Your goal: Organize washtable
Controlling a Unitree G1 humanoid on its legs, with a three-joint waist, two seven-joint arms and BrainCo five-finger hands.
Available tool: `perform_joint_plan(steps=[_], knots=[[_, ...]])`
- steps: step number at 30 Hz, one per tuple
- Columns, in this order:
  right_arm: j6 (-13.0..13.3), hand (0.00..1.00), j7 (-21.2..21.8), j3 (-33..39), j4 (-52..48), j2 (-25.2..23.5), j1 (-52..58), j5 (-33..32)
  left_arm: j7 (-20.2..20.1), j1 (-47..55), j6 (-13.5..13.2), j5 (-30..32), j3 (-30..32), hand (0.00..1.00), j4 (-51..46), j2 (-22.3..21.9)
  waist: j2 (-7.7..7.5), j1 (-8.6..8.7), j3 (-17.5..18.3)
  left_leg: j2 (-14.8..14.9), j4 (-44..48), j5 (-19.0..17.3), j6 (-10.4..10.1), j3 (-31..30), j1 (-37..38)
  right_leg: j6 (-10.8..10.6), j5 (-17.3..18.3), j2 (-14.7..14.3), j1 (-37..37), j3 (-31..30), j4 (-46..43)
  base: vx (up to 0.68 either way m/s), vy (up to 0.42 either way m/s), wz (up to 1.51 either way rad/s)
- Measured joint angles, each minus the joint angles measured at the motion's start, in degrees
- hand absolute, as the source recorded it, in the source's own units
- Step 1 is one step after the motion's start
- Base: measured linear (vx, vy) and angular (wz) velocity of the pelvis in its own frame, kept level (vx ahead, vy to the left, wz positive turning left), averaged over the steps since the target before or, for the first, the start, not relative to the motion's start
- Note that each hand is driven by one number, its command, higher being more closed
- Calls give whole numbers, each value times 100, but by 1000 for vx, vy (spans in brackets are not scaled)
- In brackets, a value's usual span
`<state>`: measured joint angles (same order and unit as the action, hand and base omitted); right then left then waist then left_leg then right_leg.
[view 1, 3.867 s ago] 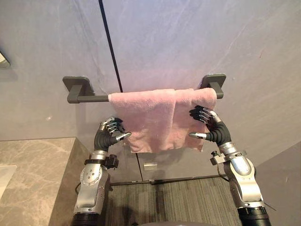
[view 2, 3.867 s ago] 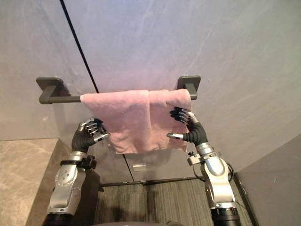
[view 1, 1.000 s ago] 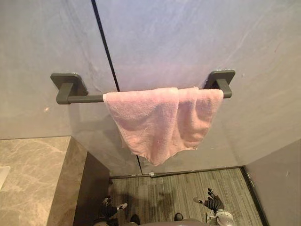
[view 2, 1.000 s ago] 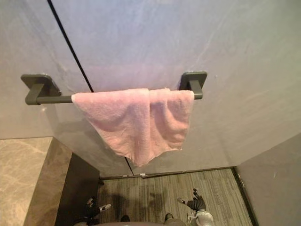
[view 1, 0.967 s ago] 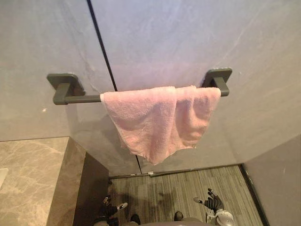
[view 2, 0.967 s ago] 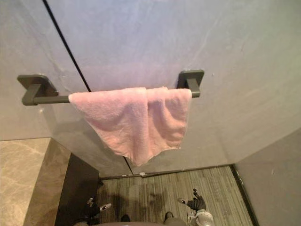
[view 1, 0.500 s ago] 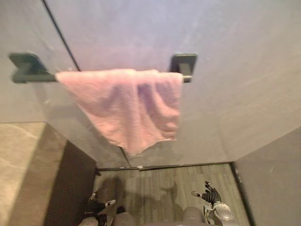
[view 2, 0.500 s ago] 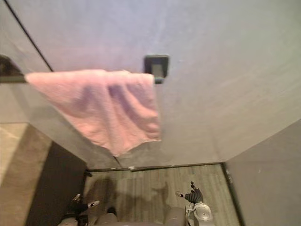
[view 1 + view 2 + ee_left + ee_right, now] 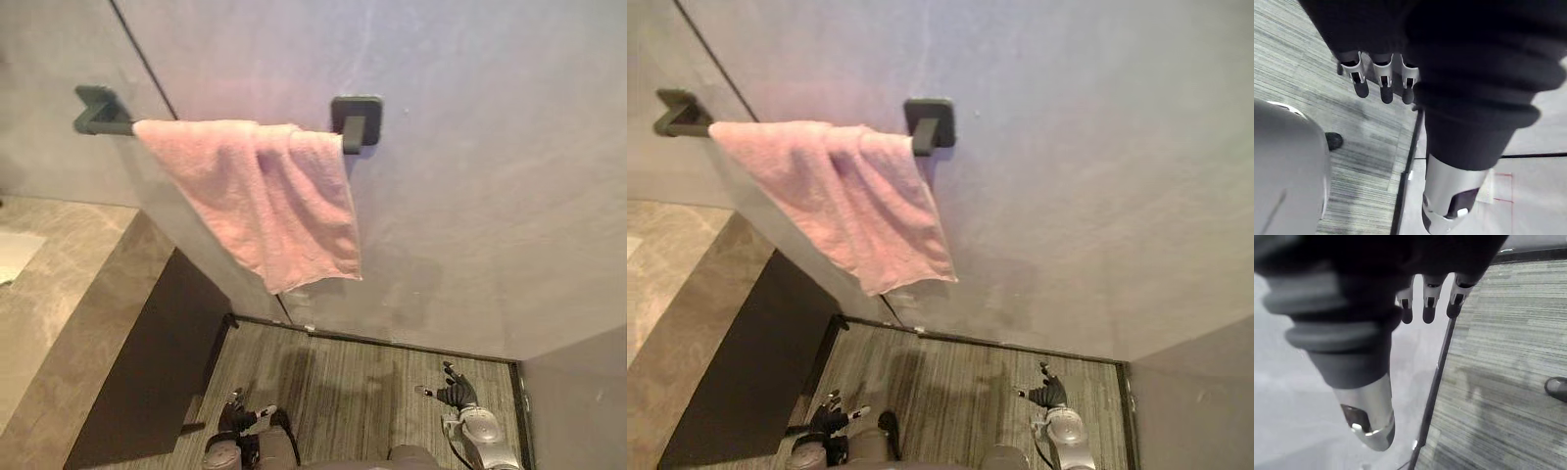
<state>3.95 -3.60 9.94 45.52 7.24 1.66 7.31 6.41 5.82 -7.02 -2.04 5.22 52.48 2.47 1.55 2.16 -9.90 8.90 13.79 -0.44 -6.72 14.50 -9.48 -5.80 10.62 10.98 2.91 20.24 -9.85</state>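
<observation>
Towel hangs on the rail; this step seems finished.
Left hand and right hand hang low, loose and empty; next comes probably the bench.

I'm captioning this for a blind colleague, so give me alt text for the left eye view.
A pink terry towel hangs draped over a dark grey wall-mounted towel bar, bunched toward its right bracket. Far below, the left hand and right hand hang open and empty above the grey striped floor, with a beige marble-look counter at left.
</observation>
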Motion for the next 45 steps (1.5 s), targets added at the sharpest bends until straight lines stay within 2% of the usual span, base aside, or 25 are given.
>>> perform_joint_plan(steps=[1,3,4,5,6,8,16,25,26,34,40,45], knots=[[-3,0,-15,124,-11,-66,-1,-2,2,61,32,1,-1,0,-5,10,19,12,7,-172,476,-474,174,232,147,-55,-31,25,202,61,-8,80,179,67],[-9,0,-44,258,-20,-159,141,-1,2,76,16,7,-3,0,-46,91,-31,95,27,-338,-317,-308,367,287,587,-13,-89,45,385,256,23,26,122,62],[-5,0,-37,254,-16,-296,225,-1,5,81,13,56,-2,0,-72,130,-72,36,94,-456,-1041,80,379,263,836,74,-145,35,382,277,201,-48,39,25],[5,0,-37,254,-11,-400,186,-3,7,79,16,60,1,0,-69,251,-204,26,171,-586,-1423,301,398,241,894,43,-171,9,387,263,375,-48,18,18],[5,0,-38,254,11,-421,156,-7,8,80,21,60,1,0,-61,273,-222,24,166,-602,-1539,384,396,231,912,29,-176,4,383,251,420,-67,-9,14],[3,0,-57,257,114,-426,117,-11,5,161,35,66,5,0,44,246,-164,30,138,-594,-1927,620,387,210,1121,6,-212,-60,418,252,410,-81,-30,0],[-6,0,-141,263,466,-330,270,-6,-6,262,33,181,226,0,227,97,-15,53,170,-502,-1975,655,376,169,1380,12,-209,-149,635,153,405,-97,-22,-4],[-14,0,-144,263,761,-353,215,2,-12,201,29,258,404,0,337,103,-65,27,163,-487,-1975,652,376,140,1409,26,-221,-185,699,101,430,-26,3,2],[-16,0,-149,259,991,-346,-8,4,-13,147,30,276,401,0,389,130,-214,18,169,-480,-1978,623,352,216,1573,51,-243,-228,903,19,609,0,0,0],[-14,0,-155,307,1150,-348,10,-18,-11,138,30,275,397,0,403,129,-217,18,171,-474,-1979,622,351,235,1573,49,-244,-232,913,25,624,0,0,0],[-59,0,-237,576,1443,-396,164,-504,-3,71,34,271,386,0,518,129,-239,19,186,-454,-1978,617,339,252,1595,50,-272,-261,992,64,723,0,0,0],[-77,0,-320,612,1437,-395,171,-567,0,42,35,273,298,0,547,183,-256,19,187,-417,-1976,619,337,211,1593,50,-272,-299,990,77,724,-2,-3,1]])
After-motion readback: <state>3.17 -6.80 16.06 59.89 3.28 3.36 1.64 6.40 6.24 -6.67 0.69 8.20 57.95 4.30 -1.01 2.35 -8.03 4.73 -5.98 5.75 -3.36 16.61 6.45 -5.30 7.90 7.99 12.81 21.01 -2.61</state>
